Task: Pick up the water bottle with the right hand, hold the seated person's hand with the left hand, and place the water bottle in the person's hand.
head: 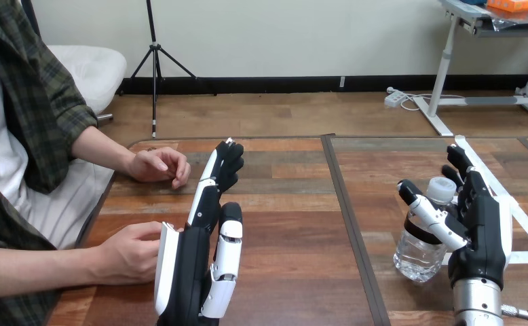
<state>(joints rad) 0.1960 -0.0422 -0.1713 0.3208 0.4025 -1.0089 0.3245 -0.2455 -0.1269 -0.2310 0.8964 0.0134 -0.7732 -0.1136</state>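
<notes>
A clear water bottle (421, 248) with a white cap stands upright on the table at the right. My right hand (482, 231) is beside it on its right, open, its thumb reaching across the bottle's front and its fingers straight behind the cap. My left hand (193, 272) stands edge-up at the lower centre-left, open, fingers pointing away from me. The person's near hand (129, 252) lies at the table's left edge, right against the back of my left hand; no fingers curl round it. The person's far hand (156, 165) rests loosely curled further back, apart from my fingertips.
A dark seam (346, 210) runs down the wooden table between the two hands. A white frame (512, 204) lies on the table at the far right, just behind my right hand. The person's torso fills the left edge.
</notes>
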